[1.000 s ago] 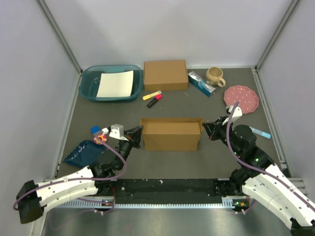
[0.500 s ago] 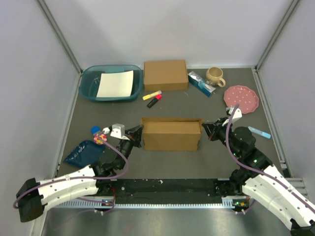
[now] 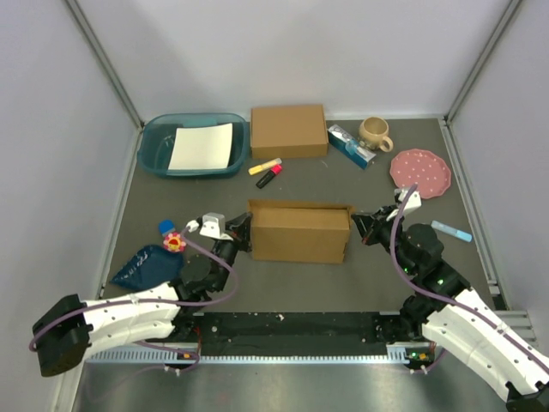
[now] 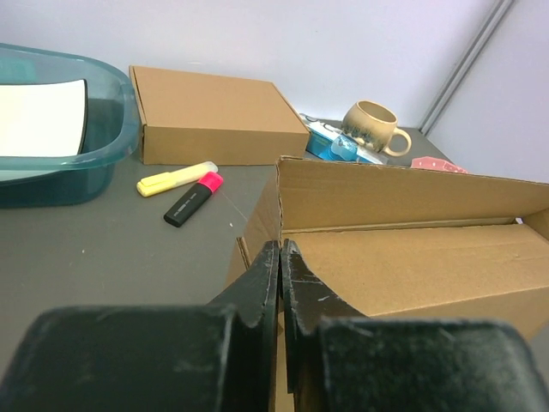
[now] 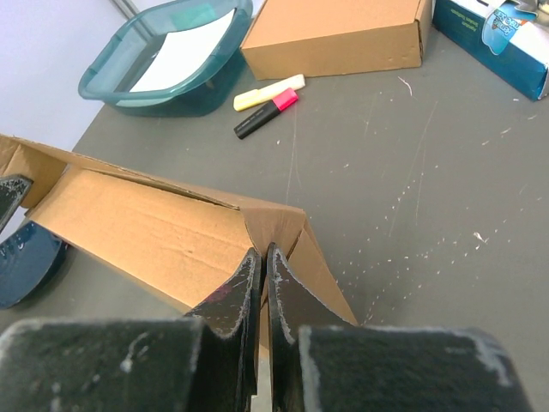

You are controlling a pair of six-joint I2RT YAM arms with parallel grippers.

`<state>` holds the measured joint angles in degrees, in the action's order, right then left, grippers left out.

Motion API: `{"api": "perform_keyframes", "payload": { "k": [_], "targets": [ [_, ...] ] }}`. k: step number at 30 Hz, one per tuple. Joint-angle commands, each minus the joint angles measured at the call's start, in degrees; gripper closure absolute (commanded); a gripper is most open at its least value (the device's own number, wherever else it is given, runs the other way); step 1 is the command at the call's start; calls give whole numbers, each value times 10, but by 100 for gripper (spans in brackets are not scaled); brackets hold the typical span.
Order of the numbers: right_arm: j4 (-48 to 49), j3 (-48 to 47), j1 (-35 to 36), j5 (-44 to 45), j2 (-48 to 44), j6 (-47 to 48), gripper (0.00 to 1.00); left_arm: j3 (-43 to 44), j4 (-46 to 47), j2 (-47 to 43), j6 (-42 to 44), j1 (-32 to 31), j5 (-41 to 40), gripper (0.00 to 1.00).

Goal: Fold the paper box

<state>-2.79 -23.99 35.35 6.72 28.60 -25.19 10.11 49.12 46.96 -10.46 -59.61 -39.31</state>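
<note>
Two shut grippers hold the paper box (image 3: 298,233) up off the table (image 3: 171,197) between them, left gripper (image 3: 243,233) at its left end, right gripper (image 3: 358,227) at its right, left wrist, pinched fingertips (image 4: 262,279) against an end flap, right wrist, tips at its corner.

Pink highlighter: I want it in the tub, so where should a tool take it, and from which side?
I'd take the pink highlighter on its black barrel, from straight above, across its width. It lies flat; its pink cap sits close to the yellow highlighter, while the black end has more room.
</note>
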Motion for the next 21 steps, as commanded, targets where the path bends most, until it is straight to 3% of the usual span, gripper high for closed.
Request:
{"api": "perform_keyframes", "payload": {
  "k": [1, 21],
  "targets": [
    [-94, 32, 9, -25, 0, 3, 100, -8, -83, -8, 2, -9, 37, 92],
    [-107, 17, 9, -13, -1, 8, 100, 90, -279, -130, -4, -8, 15, 66]
  ]
}}
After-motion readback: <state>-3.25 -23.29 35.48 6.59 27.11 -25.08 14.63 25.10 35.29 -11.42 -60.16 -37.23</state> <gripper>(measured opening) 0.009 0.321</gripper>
